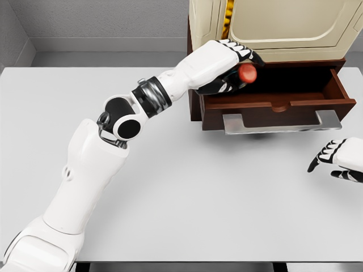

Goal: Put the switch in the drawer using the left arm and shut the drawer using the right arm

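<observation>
Left hand (229, 68) holding the switch (248, 72) over the open drawer (272, 96).
Fingers are curled around the red switch above the drawer's left end. Right hand (337, 161), fingers loosely spread, hovers above the counter (198, 187) below the drawer's right corner. No legible markings.

Count, head view:
- Robot hand: two. Left robot hand (229, 65) above drawer's left end, right robot hand (339, 161) low at right edge.
- White arm: one seen in full, from lower left; the other arm out of frame except for its hand.
- Switch (248, 72): one, red, round end visible only.
- Drawer (272, 105): one, dark brown, pulled open.
- Handle (282, 122): one, grey metal bar on drawer front.
- Cabinet (283, 22): one, cream panels.
- Desk (198, 198): one, white.
</observation>
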You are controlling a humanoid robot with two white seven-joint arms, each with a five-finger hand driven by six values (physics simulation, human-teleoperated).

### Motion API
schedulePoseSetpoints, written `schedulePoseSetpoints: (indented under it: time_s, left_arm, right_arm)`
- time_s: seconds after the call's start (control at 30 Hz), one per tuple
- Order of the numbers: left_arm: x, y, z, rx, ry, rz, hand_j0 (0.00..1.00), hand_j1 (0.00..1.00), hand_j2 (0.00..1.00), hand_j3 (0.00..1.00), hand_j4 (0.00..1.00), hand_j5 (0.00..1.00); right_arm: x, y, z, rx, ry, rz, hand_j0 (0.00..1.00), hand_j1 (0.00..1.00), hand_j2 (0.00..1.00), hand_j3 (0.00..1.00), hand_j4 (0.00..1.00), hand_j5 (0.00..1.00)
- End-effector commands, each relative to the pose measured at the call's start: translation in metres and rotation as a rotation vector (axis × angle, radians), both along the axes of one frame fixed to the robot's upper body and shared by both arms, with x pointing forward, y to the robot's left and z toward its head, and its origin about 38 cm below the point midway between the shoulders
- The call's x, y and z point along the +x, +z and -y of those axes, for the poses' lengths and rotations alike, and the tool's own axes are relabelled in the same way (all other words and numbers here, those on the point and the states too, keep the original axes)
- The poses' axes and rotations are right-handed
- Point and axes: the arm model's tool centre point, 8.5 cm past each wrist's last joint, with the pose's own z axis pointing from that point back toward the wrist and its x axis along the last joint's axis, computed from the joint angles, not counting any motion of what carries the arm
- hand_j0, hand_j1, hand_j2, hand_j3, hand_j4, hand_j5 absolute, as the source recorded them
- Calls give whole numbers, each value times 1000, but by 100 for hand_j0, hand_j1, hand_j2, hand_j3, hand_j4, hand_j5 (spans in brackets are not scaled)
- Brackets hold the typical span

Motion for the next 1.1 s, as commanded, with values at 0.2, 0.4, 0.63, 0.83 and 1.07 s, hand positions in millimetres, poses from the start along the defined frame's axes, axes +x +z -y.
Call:
schedulePoseSetpoints:
  time_s: [0.2, 0.4, 0.63, 0.83, 1.07]
  left_arm:
    - [-4, 3, 3, 7, -3, 19, 78, 78, 78, 78, 78, 78]
    - [-19, 17, 5, -14, -32, 74, 91, 91, 91, 91, 91, 91]
    - [-61, 26, -13, -32, -87, 179, 100, 100, 100, 100, 100, 100]
    - [-61, 19, -96, -129, -114, 203, 100, 100, 100, 100, 100, 100]
    - [-62, 14, -213, -129, 71, 143, 100, 100, 100, 100, 100, 100]
  right_arm:
    - [0, 0, 0, 5, -3, -1, 63, 63, 63, 63, 63, 63]
    - [0, 1, 0, 4, -3, 1, 63, 63, 63, 63, 63, 63]
    - [2, 4, 0, 27, -8, 4, 66, 66, 66, 66, 66, 66]
    - [2, 7, -1, 47, -11, 3, 65, 65, 65, 65, 65, 65]
    - [2, 9, -2, 85, -16, -5, 64, 64, 64, 64, 64, 64]
